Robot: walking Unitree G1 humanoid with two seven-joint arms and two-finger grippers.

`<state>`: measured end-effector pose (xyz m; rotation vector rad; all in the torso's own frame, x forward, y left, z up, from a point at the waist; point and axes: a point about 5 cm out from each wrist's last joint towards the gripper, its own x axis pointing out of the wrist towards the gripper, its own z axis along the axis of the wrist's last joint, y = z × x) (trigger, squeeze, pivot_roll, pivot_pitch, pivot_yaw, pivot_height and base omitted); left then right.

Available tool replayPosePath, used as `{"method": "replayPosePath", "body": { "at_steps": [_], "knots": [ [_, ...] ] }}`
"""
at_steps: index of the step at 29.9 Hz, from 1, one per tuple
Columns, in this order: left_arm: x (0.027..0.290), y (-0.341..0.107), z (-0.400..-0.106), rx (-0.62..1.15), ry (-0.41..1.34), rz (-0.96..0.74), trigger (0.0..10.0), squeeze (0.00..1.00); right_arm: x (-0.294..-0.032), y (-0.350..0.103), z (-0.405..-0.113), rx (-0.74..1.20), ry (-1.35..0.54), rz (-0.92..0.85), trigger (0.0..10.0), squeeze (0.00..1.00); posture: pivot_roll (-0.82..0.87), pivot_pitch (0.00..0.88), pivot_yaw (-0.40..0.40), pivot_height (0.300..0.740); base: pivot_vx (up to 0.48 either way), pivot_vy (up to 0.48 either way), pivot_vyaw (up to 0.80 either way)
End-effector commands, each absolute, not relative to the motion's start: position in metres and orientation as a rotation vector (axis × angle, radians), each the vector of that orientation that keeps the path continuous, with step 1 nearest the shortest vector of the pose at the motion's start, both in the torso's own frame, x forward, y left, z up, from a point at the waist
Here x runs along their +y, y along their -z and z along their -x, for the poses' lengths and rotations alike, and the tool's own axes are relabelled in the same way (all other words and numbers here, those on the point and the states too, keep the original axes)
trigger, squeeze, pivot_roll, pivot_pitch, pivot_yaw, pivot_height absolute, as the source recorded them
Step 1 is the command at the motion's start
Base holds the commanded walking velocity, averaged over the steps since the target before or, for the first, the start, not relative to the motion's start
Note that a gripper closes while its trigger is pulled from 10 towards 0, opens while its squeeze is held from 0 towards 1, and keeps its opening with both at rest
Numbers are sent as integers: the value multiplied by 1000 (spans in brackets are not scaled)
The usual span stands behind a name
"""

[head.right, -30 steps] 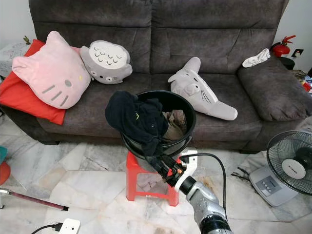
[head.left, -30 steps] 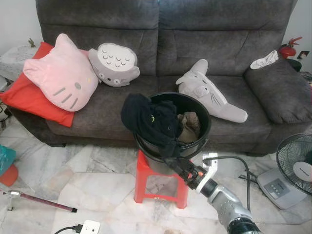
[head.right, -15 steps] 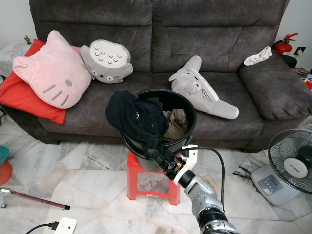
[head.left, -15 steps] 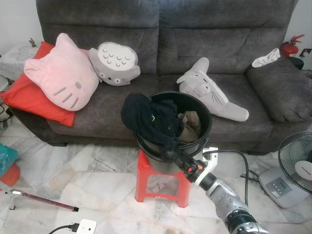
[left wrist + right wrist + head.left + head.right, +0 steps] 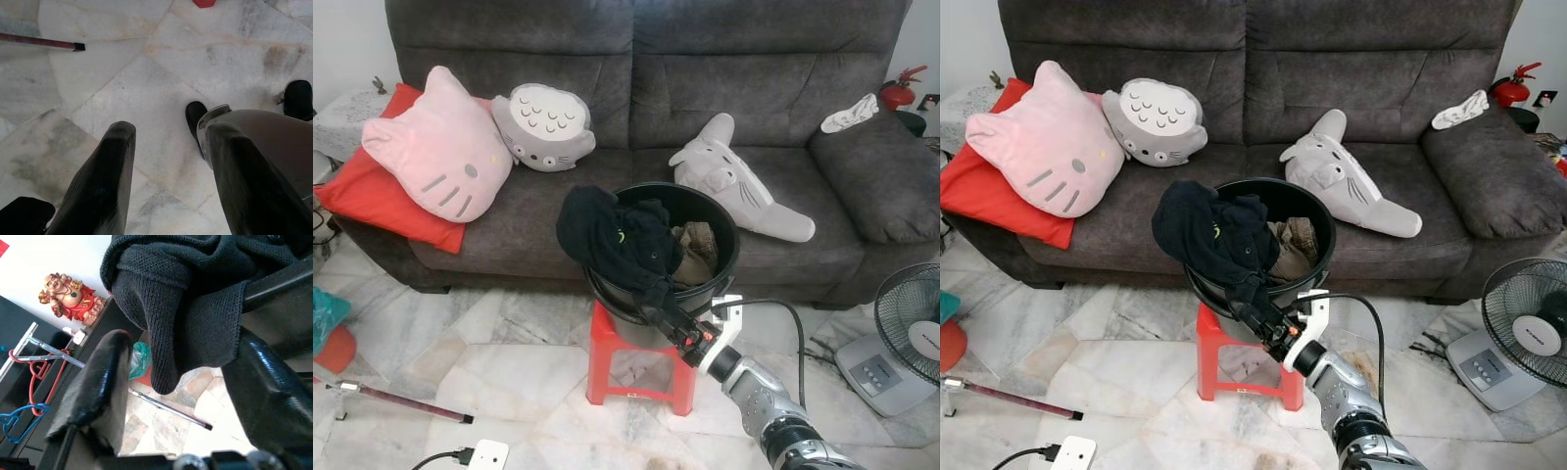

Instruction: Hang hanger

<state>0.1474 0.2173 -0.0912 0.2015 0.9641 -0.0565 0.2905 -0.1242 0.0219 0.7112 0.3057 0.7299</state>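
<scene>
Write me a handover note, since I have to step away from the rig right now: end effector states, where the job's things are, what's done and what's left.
Right end effector: open, fingers either side of the hanging cuff of the black garment, nothing gripped.
Left end effector: open, idle, pointing at the marble floor.
The garment is draped over the rim of the black bucket, which sits on the red stool in front of the sofa.
Hangers, red and blue, hang on a rack in the right wrist view.
Done: reach to the cuff. Left: close on the garment, lift it out, hang it.
</scene>
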Motion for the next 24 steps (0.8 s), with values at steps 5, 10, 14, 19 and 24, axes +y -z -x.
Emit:
{"method": "replayPosePath", "body": {
  "at_steps": [5,10,14,19,24],
  "knots": [
    [219,93,-143,988,58,-211,10000,0,-124,-24,-294,300,-725,-707,0,0,-7,30,33,740,0,0,0],
    [218,94,-141,991,59,-212,10000,0,-124,-24,-294,294,-719,-710,0,0,-7,25,33,740,0,0,0],
    [218,94,-140,995,59,-211,10000,0,-125,-24,-294,285,-708,-715,0,0,-7,20,32,740,0,0,0],
    [220,94,-139,1000,56,-211,10000,0,-125,-25,-295,269,-692,-724,0,0,-6,14,29,740,0,0,0],
    [220,94,-139,1002,53,-210,10000,0,-126,-26,-295,258,-686,-725,0,0,-4,12,27,740,0,0,0]
  ]
}}
